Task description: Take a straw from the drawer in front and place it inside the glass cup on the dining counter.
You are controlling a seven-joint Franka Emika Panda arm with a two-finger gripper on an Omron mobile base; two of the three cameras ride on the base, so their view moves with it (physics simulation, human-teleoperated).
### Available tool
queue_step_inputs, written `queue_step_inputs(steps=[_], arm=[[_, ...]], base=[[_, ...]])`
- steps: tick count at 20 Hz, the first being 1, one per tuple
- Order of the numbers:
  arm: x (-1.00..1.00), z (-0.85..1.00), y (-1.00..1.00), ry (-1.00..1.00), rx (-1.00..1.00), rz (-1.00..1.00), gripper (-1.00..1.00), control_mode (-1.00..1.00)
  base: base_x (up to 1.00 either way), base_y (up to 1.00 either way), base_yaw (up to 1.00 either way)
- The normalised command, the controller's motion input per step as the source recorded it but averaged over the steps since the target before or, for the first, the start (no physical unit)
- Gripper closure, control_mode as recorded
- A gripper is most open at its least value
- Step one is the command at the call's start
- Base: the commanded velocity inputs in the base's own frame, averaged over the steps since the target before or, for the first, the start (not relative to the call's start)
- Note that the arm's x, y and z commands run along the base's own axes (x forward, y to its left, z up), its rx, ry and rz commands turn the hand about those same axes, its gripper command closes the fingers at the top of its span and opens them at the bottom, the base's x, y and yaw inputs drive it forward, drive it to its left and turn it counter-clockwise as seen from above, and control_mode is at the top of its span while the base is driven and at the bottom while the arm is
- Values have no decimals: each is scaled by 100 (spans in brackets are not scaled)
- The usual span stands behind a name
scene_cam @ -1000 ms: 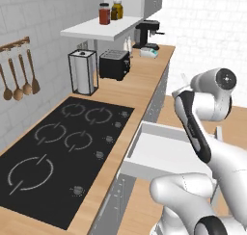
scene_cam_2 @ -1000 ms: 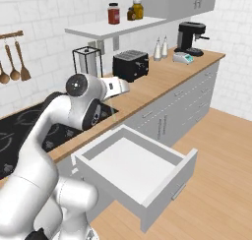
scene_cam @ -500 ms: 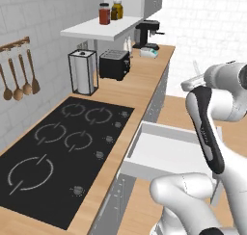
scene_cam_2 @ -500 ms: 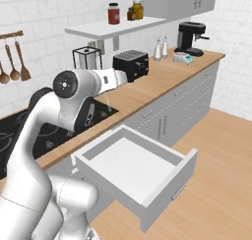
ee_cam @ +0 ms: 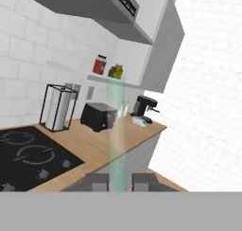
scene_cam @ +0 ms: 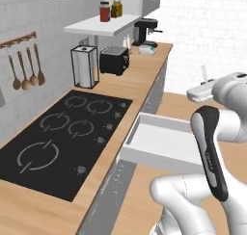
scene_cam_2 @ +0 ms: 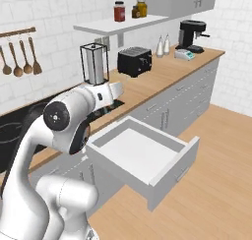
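A: Where's the straw (ee_cam: 116,140)?

B: I see it white, pinched upright between my clenched fingers (ee_cam: 97,182).

A: And the drawer (scene_cam_2: 142,158)?

B: Pulled open under the counter (scene_cam: 137,82), white inside.

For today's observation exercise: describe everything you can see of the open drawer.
The drawer stands pulled well out from the grey cabinets below the wood counter. Its inner box is plain white and shallow, with nothing visible inside. The flat front is pale grey with a slim silver bar handle. It sits level over the wood floor, beside the black cooktop.
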Motion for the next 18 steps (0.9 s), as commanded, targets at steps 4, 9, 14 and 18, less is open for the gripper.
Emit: queue_step_inputs(steps=[4, 9, 14, 18], arm=[[0, 0, 0, 0, 0, 0, 100, 100], [0, 0, 0, 0, 0, 0, 100, 100], [0, 0, 0, 0, 0, 0, 100, 100], [0, 0, 0, 0, 0, 0, 100, 100]], base=[[-78, -6, -7], [-73, -14, -21], [-70, -17, -36], [-72, -21, -46]])
